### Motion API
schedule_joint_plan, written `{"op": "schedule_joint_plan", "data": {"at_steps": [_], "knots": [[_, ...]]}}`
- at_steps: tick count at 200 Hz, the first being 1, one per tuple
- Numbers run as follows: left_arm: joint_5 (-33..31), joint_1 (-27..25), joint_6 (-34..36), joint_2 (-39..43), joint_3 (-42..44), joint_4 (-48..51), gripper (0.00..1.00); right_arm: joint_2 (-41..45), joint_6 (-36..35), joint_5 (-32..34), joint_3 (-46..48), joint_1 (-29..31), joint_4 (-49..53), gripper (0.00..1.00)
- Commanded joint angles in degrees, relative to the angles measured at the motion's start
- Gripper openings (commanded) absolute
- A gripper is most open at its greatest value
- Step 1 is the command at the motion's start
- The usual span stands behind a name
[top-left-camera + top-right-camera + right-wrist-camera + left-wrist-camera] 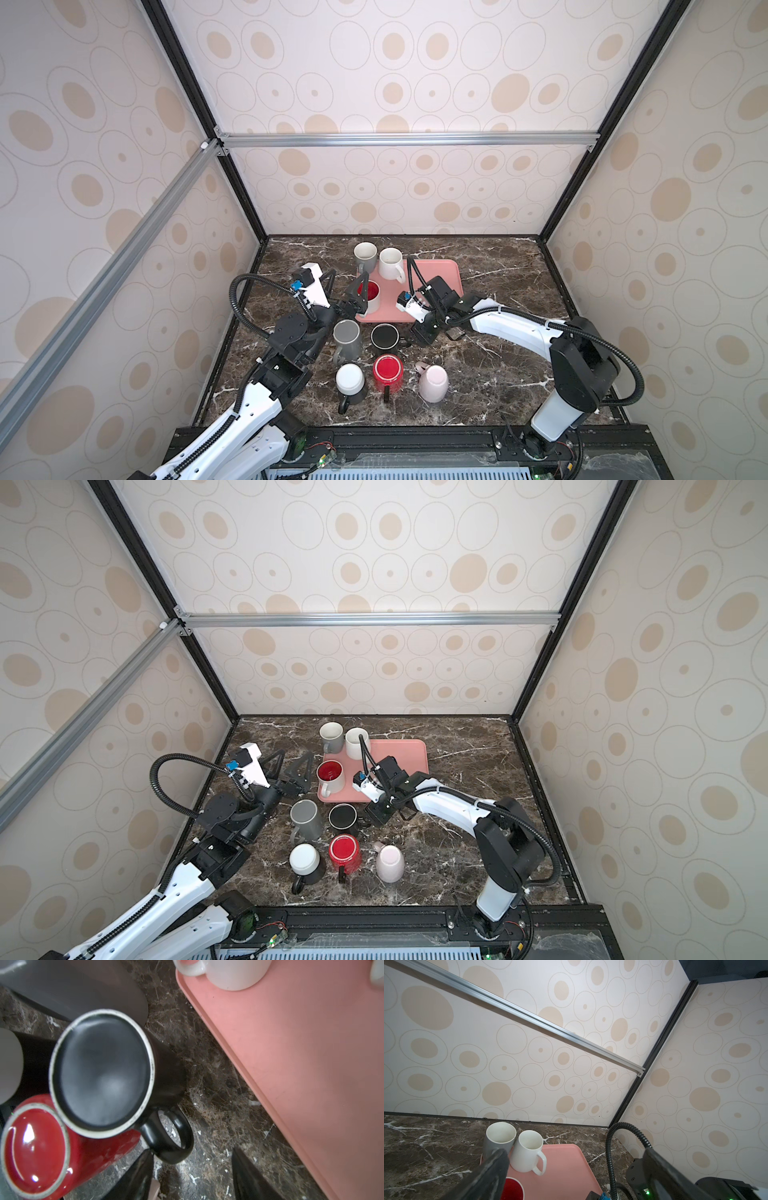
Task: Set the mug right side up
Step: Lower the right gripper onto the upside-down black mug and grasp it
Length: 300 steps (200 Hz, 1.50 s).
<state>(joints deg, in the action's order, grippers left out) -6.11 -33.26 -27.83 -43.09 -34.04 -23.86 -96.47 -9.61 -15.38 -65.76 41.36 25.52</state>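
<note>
A black mug (384, 336) (343, 816) (101, 1072) stands upside down on the marble table, in front of the pink tray (436, 282). Its handle (172, 1136) points toward my right gripper (192, 1153). That gripper is low over the table, open, with the handle just ahead of its two dark fingers (135, 1178). In both top views the right wrist hides the fingers. My left gripper (357, 297) (574, 1151) hovers wide open at the tray's left edge, holding nothing.
Upside down near the black mug are a grey mug (347, 338), a red mug (388, 372), a white-bottomed black mug (350, 382) and a pink mug (433, 382). Upright are a red-lined white mug (370, 295), a white mug (390, 264) and a grey mug (365, 253).
</note>
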Motion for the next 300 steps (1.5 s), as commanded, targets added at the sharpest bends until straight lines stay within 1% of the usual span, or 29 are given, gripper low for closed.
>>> {"op": "schedule_joint_plan", "data": {"at_steps": [1,34,72,94,106,120,140,156,179,196,215,243,278,300], "knots": [[-0.3,0.3,0.3,0.3,-1.0,0.7,0.99,-0.3,-4.2,-2.4,-0.1,1.6,1.0,0.60],[-0.4,0.3,0.4,0.1,-1.1,0.7,0.99,-0.7,-5.7,-4.2,-0.7,3.0,2.0,0.57],[-0.3,0.3,0.2,-0.2,-0.9,0.7,0.99,-1.6,-6.8,-4.3,-1.7,4.0,3.6,0.46],[-0.4,0.3,0.2,-0.2,-0.9,0.8,0.99,-2.3,-6.9,-3.8,-2.2,4.1,4.0,0.43],[-0.4,0.3,0.1,-0.3,-0.9,0.8,0.99,-3.0,-7.1,-2.7,-2.7,4.5,4.2,0.43],[-0.3,0.3,0.1,-0.5,-0.9,0.8,0.99,-4.0,-7.5,-0.9,-3.5,5.2,4.1,0.46],[-0.2,0.3,0.0,-0.8,-0.8,0.7,0.99,-5.4,-7.9,0.4,-4.6,5.7,3.9,0.45],[0.1,0.3,0.0,-0.8,-0.7,0.4,0.99,-6.0,-8.2,0.7,-5.2,5.9,3.8,0.42],[0.2,0.3,-0.2,-0.6,-0.4,-0.1,0.99,-5.9,-8.0,2.0,-5.1,6.0,3.8,0.31],[0.3,0.3,-0.2,-0.7,-0.4,-0.1,0.99,-4.7,-7.2,3.2,-3.9,6.0,2.8,0.23],[0.6,0.3,-0.1,-0.8,-0.4,-0.4,0.99,-3.0,-6.0,4.2,-2.3,6.0,1.6,0.17],[1.2,0.3,-0.2,-1.0,-0.4,-1.0,0.99,0.3,-3.8,6.3,0.8,6.0,-1.4,0.00],[2.3,0.3,-0.7,-1.5,-0.2,-1.9,0.99,6.8,0.0,8.8,5.4,5.8,-7.4,0.00],[2.6,0.3,-1.1,-1.7,0.2,-3.1,0.99,10.3,2.4,7.7,7.0,5.1,-11.0,0.00]]}}
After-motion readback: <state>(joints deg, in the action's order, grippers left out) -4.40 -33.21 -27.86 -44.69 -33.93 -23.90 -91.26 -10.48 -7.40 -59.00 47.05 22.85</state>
